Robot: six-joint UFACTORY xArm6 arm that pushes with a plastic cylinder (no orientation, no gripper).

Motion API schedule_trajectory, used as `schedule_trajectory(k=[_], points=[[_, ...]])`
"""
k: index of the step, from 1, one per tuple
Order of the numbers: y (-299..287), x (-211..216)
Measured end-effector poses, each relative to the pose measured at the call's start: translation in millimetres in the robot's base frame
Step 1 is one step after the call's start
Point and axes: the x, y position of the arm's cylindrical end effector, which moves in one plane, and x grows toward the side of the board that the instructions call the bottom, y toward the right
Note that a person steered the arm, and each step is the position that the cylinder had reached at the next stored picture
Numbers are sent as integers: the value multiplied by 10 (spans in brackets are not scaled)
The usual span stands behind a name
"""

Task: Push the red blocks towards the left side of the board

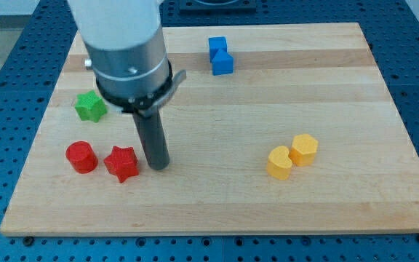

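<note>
A red cylinder (81, 156) and a red star-shaped block (121, 162) sit side by side at the view's lower left of the wooden board (217, 211). My tip (158, 167) rests on the board just to the right of the red star, close to it with a small gap or light contact; I cannot tell which. The rod rises from there into the arm's grey body, which hides the board's upper left.
A green star block (90, 106) lies above the red blocks near the left edge. Two blue blocks (220, 55) sit together at the top centre. Two yellow blocks (292, 156) touch each other at the right of centre.
</note>
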Motion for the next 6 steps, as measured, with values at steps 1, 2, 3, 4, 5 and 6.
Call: schedule_trajectory(k=[1, 2, 3, 4, 5, 6], points=[[-123, 216], [-581, 210], [-876, 192], [-669, 191], [-280, 25], [-255, -215]])
